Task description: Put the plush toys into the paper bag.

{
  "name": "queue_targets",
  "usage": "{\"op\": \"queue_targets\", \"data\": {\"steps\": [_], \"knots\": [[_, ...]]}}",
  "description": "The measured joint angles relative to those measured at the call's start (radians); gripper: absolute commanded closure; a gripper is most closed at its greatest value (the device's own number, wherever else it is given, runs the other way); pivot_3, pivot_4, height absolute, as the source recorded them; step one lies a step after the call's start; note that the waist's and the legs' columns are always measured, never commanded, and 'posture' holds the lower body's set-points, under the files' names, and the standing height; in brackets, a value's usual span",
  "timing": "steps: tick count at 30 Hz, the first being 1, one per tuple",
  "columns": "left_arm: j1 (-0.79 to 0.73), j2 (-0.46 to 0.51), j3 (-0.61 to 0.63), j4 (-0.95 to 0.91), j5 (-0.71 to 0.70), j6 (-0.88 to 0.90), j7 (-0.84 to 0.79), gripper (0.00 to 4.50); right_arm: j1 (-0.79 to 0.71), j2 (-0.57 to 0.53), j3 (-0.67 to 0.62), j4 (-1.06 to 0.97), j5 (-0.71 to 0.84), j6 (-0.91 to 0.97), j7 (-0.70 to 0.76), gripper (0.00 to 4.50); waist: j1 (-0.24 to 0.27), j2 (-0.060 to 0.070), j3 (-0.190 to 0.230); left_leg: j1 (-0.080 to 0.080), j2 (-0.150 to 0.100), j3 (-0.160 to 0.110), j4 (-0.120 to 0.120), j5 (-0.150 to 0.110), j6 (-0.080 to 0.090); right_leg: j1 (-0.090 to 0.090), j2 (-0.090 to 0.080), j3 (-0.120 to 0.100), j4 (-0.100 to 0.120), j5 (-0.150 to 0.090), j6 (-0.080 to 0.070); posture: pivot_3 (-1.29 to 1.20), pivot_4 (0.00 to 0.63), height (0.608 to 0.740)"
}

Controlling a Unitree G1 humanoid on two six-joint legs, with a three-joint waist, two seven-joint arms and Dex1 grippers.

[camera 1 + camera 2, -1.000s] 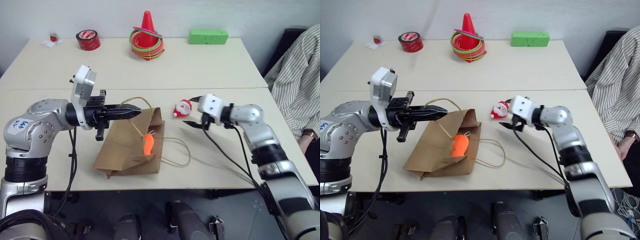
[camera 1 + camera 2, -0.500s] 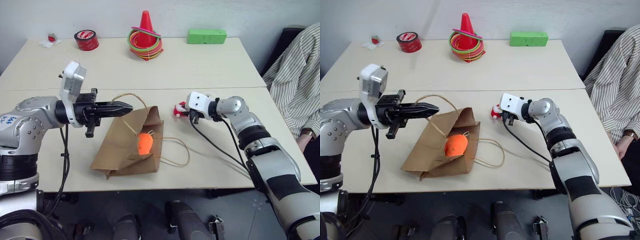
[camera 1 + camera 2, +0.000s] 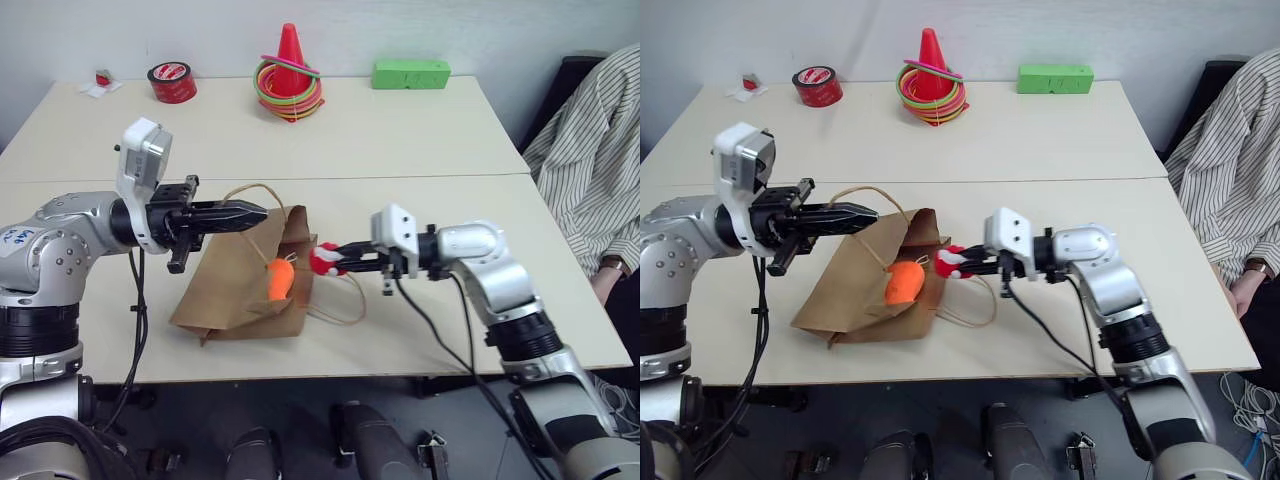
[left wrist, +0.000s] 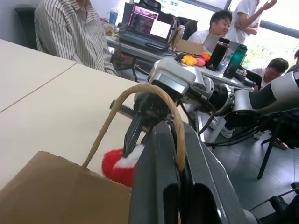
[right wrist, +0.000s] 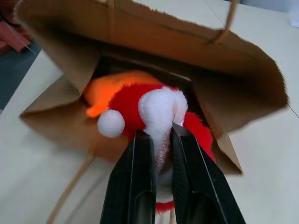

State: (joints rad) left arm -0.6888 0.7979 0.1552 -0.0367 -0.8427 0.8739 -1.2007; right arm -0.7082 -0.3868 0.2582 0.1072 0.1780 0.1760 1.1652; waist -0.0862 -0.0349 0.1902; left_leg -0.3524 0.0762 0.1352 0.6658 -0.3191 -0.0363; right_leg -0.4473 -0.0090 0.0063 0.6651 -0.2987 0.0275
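The brown paper bag [image 3: 235, 285] lies on its side on the table, mouth facing right. My left gripper [image 3: 262, 212] is shut on its upper cord handle [image 4: 140, 91] and holds that handle up, which keeps the mouth open. The orange plush [image 3: 280, 279] rests just inside the mouth. My right gripper [image 3: 340, 256] is shut on the red-and-white Santa plush [image 3: 323, 260] and holds it level at the bag's opening. In the right wrist view the Santa [image 5: 154, 107] sits between the fingers, directly in front of the orange plush [image 5: 110, 88].
The bag's second handle loop [image 3: 345, 305] lies flat on the table under my right gripper. A red cone with coloured rings [image 3: 291, 70], a red tape roll [image 3: 171, 81] and a green block [image 3: 411, 72] stand along the far edge. A person in a striped shirt [image 3: 590, 150] sits at the right.
My right gripper closed on the Santa plush and carried it left to the bag's mouth. The left gripper kept its hold on the handle, in place.
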Motion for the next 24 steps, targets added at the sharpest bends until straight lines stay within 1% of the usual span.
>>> {"op": "queue_targets", "data": {"steps": [1,3,5,8,10,12,13,14,15,16,17,21,23,24], "knots": [[0.0,-0.001,0.0,-0.003,-0.003,0.003,-0.003,4.5,-0.029,0.065,0.023,0.054,-0.023,-0.003,-0.043,4.4,-0.002,0.0,0.0,0.0,0.0,0.0,0.0,0.0,0.0,0.0,0.0,0.0,0.0,0.0,0.0,0.0,0.15,0.74],[-0.002,-0.01,-0.008,-0.017,-0.013,0.008,-0.006,4.5,-0.082,0.145,0.049,0.143,-0.059,-0.024,-0.106,4.4,0.0,0.0,0.0,-0.001,0.0,0.001,0.0,0.0,0.0,-0.002,0.0,0.0,0.001,0.0,0.0,0.0,0.15,0.74],[-0.003,-0.015,-0.017,-0.032,-0.019,0.013,-0.013,4.5,-0.123,0.197,0.058,0.214,-0.087,-0.059,-0.149,4.4,0.003,0.0,0.0,-0.002,0.0,0.0,0.0,0.0,0.0,-0.002,0.0,0.0,-0.001,0.0,0.0,0.0,0.15,0.74],[-0.003,-0.023,-0.017,-0.032,-0.021,0.019,-0.014,4.5,-0.188,0.283,0.06,0.416,-0.148,-0.15,-0.254,4.4,0.002,-0.001,-0.001,-0.003,0.0,0.0,0.0,-0.001,0.002,-0.002,-0.001,0.0,-0.002,0.0,0.0,0.0,0.15,0.74],[-0.003,-0.039,-0.021,-0.032,-0.021,0.019,-0.014,4.5,-0.199,0.324,0.06,0.529,-0.174,-0.204,-0.31,4.4,0.002,-0.001,-0.001,-0.003,0.0,0.0,0.0,-0.001,0.002,-0.002,-0.001,0.0,-0.003,0.0,0.0,0.0,0.15,0.74],[-0.002,-0.045,-0.023,-0.032,-0.021,0.02,-0.013,4.5,-0.199,0.356,0.043,0.596,-0.17,-0.238,-0.324,3.68,0.001,-0.001,-0.001,-0.003,0.0,0.0,0.0,-0.001,0.002,-0.002,-0.001,0.0,-0.002,0.0,0.0,0.0,0.15,0.74],[-0.002,-0.045,-0.023,-0.032,-0.021,0.02,-0.012,4.5,-0.199,0.36,0.041,0.605,-0.167,-0.244,-0.326,3.44,0.001,-0.001,-0.001,-0.003,0.0,0.0,0.0,-0.001,0.002,-0.002,-0.001,0.0,-0.002,0.0,0.0,0.0,0.15,0.74],[-0.002,-0.046,-0.022,-0.033,-0.021,0.02,-0.011,4.5,-0.198,0.362,0.039,0.608,-0.166,-0.252,-0.325,3.01,-0.001,-0.001,-0.001,-0.003,0.0,0.0,0.0,-0.001,0.002,-0.002,-0.001,0.0,-0.002,0.0,0.0,0.0,0.15,0.74],[-0.002,-0.045,-0.022,-0.033,-0.021,0.02,-0.01,4.5,-0.194,0.36,0.039,0.606,-0.166,-0.26,-0.323,2.67,-0.002,-0.001,-0.001,-0.003,0.0,0.0,0.0,-0.001,0.002,-0.002,-0.001,0.0,-0.002,0.0,0.0,0.0,0.15,0.74],[-0.001,-0.045,-0.019,-0.033,-0.021,0.02,-0.01,4.5,-0.185,0.356,0.039,0.595,-0.166,-0.262,-0.314,2.28,-0.002,-0.001,-0.001,-0.002,0.001,0.001,0.0,-0.001,0.002,-0.002,-0.001,0.0,-0.002,0.0,0.0,0.0,0.15,0.74],[0.001,-0.045,-0.017,-0.034,-0.021,0.02,-0.009,4.5,-0.172,0.35,0.04,0.572,-0.162,-0.253,-0.296,1.99,-0.002,-0.001,-0.001,-0.002,0.001,0.0,-0.001,-0.001,0.001,-0.002,-0.001,0.0,-0.002,0.0,0.0,0.0,0.15,0.74],[0.027,-0.043,-0.01,-0.036,-0.021,0.019,0.0,4.5,-0.13,0.291,0.035,0.462,-0.104,-0.167,-0.185,0.57,0.001,-0.001,-0.001,-0.002,0.001,0.0,0.0,-0.001,0.001,-0.002,-0.001,0.0,-0.002,0.0,0.0,0.0,0.15,0.74],[0.029,-0.043,-0.01,-0.039,-0.021,0.018,0.004,4.5,-0.124,0.255,0.015,0.399,-0.046,-0.094,-0.111,0.03,0.003,-0.001,-0.001,-0.003,0.001,0.0,0.0,-0.001,0.001,-0.002,-0.001,-0.001,-0.002,0.0,0.0,0.0,0.15,0.74],[0.029,-0.042,-0.007,-0.042,-0.021,0.017,0.006,4.5,-0.125,0.219,-0.001,0.359,-0.007,-0.047,-0.067,0.03,0.004,-0.001,-0.001,-0.003,0.001,0.0,0.0,-0.001,0.001,-0.002,-0.001,-0.001,-0.002,0.0,0.0,0.0,0.15,0.74]]}}
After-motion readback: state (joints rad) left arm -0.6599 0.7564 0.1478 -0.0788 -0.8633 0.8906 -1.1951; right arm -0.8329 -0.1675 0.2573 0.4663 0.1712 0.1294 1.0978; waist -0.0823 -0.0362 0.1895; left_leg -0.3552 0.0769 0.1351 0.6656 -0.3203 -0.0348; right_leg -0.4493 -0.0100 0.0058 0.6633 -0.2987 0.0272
